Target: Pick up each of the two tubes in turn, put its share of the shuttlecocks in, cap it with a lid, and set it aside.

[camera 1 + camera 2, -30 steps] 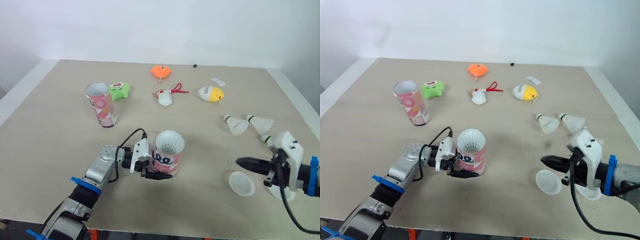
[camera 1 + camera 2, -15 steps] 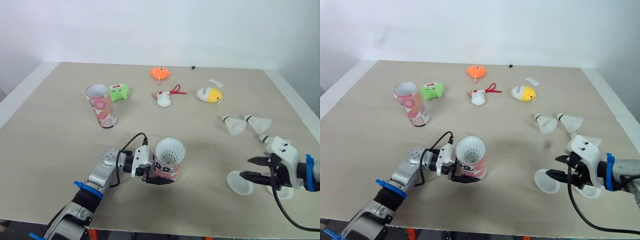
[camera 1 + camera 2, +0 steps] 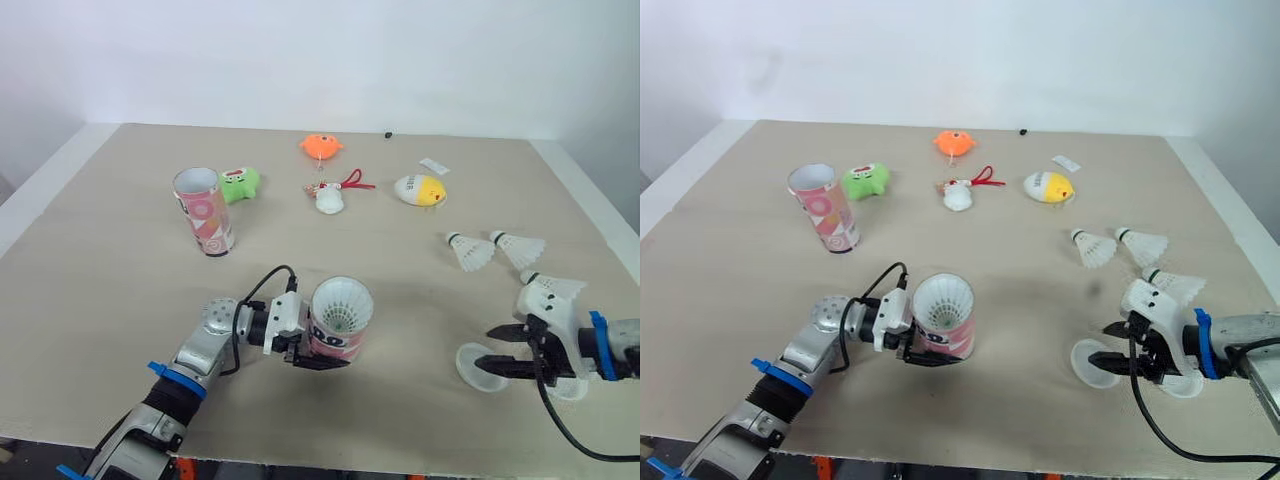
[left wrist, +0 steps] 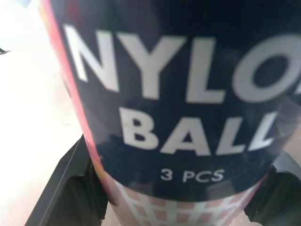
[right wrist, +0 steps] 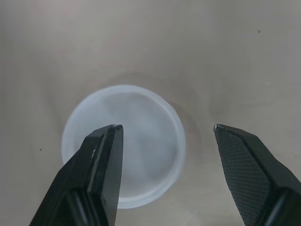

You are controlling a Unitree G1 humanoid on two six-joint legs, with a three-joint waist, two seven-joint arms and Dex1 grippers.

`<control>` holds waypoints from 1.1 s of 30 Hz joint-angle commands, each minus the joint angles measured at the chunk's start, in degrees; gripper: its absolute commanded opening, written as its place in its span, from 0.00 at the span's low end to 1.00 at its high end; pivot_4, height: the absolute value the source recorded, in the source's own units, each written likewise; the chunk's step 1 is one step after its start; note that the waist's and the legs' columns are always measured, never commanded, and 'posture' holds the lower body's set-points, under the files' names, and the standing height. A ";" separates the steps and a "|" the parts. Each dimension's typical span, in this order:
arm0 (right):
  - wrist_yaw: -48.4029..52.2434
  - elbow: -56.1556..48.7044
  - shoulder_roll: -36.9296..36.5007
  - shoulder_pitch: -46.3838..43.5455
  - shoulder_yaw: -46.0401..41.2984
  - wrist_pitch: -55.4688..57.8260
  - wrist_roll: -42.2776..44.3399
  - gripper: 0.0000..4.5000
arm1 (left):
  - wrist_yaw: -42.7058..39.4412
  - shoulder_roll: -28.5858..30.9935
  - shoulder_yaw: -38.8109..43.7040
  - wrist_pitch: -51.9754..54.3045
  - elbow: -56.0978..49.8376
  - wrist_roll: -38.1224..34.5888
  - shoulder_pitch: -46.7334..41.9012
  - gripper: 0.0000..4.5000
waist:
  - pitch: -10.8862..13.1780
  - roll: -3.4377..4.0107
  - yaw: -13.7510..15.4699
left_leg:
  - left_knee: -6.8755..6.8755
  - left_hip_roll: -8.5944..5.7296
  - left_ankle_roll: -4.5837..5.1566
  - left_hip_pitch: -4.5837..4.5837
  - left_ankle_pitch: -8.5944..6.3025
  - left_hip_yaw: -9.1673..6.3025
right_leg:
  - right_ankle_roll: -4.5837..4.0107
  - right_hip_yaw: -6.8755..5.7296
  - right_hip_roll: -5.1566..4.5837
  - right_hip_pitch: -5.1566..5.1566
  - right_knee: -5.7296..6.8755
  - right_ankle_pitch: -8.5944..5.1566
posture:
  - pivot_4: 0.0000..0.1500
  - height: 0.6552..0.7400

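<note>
My left gripper (image 3: 322,353) is shut on a pink tube (image 3: 336,325) standing at the table's front middle. The white skirt of a shuttlecock shows inside it. In the left wrist view the tube's dark label (image 4: 178,94) sits between both fingers (image 4: 70,188). The second pink tube (image 3: 204,211) stands upright at the back left. My right gripper (image 3: 497,349) is open, hovering low with one finger over a white lid (image 5: 124,146) and the other out past its edge. Another lid (image 3: 570,388) lies under that wrist. Two shuttlecocks (image 3: 470,250) (image 3: 520,247) lie further back, and a third (image 3: 555,288) lies beside the right wrist.
Small toys lie across the back of the table: an orange one (image 3: 321,146), a green one (image 3: 239,183), a white one with a red cord (image 3: 330,196) and a yellow-white one (image 3: 421,188). The table's right edge (image 3: 600,215) is near the right arm.
My right gripper has gone from shut to open and come down with one finger over the white lid. The left gripper still holds the tube in about the same place.
</note>
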 commanded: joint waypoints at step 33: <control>11.62 -3.31 4.99 -45.80 10.49 2.74 11.32 0.00 | -3.06 0.37 -2.53 1.66 9.15 3.62 -4.72 0.68 | -0.13 0.18 -0.74 | -0.01 0.12 -0.01 0.17 0.02 0.46 | -0.05 0.32 -0.14 -0.17 -0.03 0.27 | 1.00 0.91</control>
